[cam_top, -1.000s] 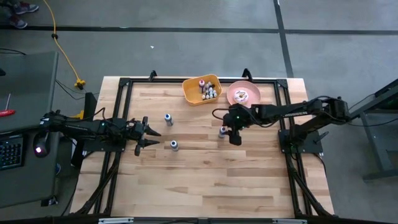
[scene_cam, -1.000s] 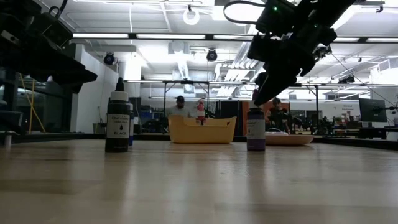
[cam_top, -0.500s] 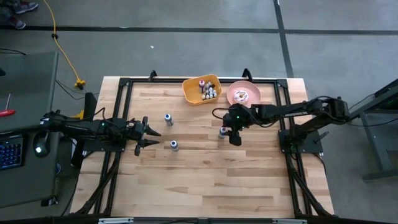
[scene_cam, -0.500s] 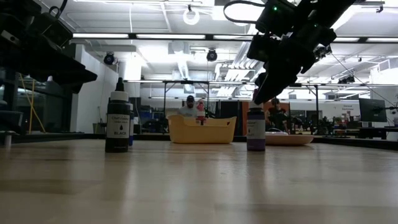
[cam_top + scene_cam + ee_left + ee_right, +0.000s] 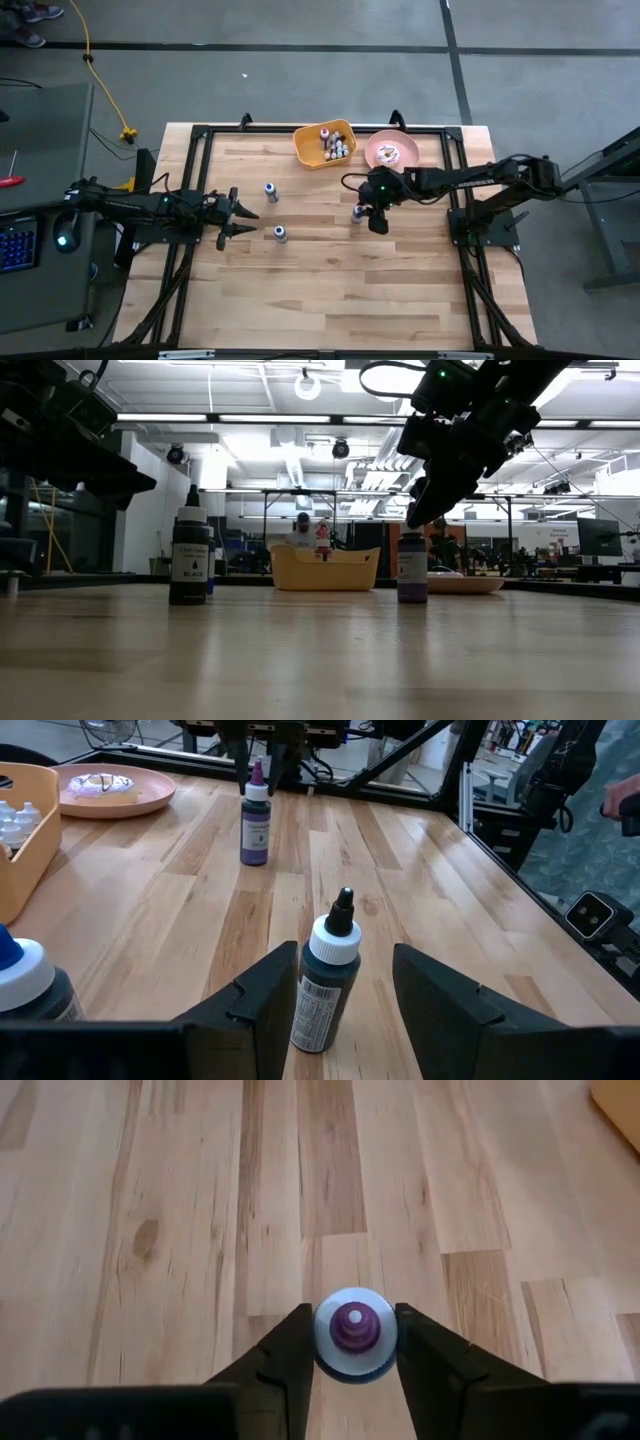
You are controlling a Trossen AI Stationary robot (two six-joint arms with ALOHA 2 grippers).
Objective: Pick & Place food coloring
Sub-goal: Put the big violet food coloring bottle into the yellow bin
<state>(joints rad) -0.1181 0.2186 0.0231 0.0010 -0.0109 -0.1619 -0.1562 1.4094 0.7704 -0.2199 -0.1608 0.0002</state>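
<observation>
A purple food coloring bottle with a white cap stands upright on the wooden table, right of centre. My right gripper slants down over it from the table's right, shut on its cap. At the table's left, my left gripper stands open and level. A black-labelled food coloring bottle stands upright just ahead of its fingers, untouched. A blue-capped bottle stands farther back. My right gripper pinches the purple bottle's white cap between its two fingers, one on each side of it. The fingers come from above, slanting down from the table's right. The bottle stands upright with its base on the table.
An orange bin holding several small bottles sits at the table's far edge, with a pink plate holding a doughnut to its right. A black frame runs around the table. Bare wood lies toward the near edge.
</observation>
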